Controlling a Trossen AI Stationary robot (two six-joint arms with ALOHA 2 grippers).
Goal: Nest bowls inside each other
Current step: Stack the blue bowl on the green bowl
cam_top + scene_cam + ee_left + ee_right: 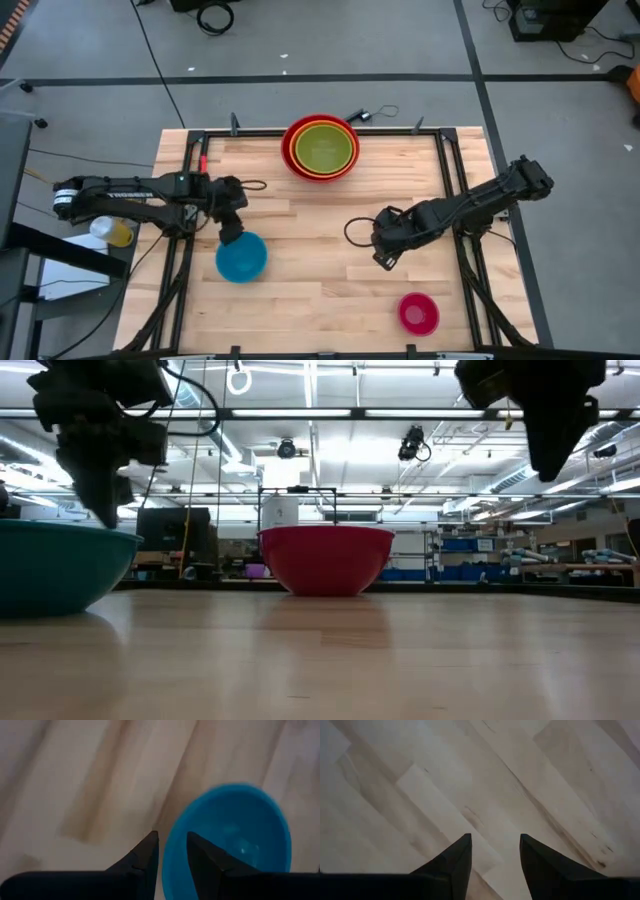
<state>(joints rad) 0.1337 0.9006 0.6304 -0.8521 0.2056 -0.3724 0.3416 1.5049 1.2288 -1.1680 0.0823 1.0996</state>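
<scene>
A red bowl (320, 147) stands at the table's far middle with an orange and a lime green bowl (325, 146) nested in it; it also shows in the low view (326, 558). The blue bowl (241, 256) sits upright at the near left, and the magenta pink bowl (418, 313) at the near right. My left gripper (172, 851) is open and points steeply down at the blue bowl's far rim (169, 855), one finger outside the bowl and one over its inside. My right gripper (495, 852) hangs open over bare wood, right of the middle (385, 258). My left gripper's fingers stand on either side of the blue bowl's far rim (169, 855), coming from above on a slant. In the low view the fingertips (105, 518) reach about down to the rim. I cannot tell whether they touch it. The bowl rests on the table.
A black cable loop (352, 232) lies by the right arm. Dark frame rails (455, 170) run along the table's sides. A yellow object (118, 233) sits off the table's left edge. Bare wood lies open between the blue and pink bowls.
</scene>
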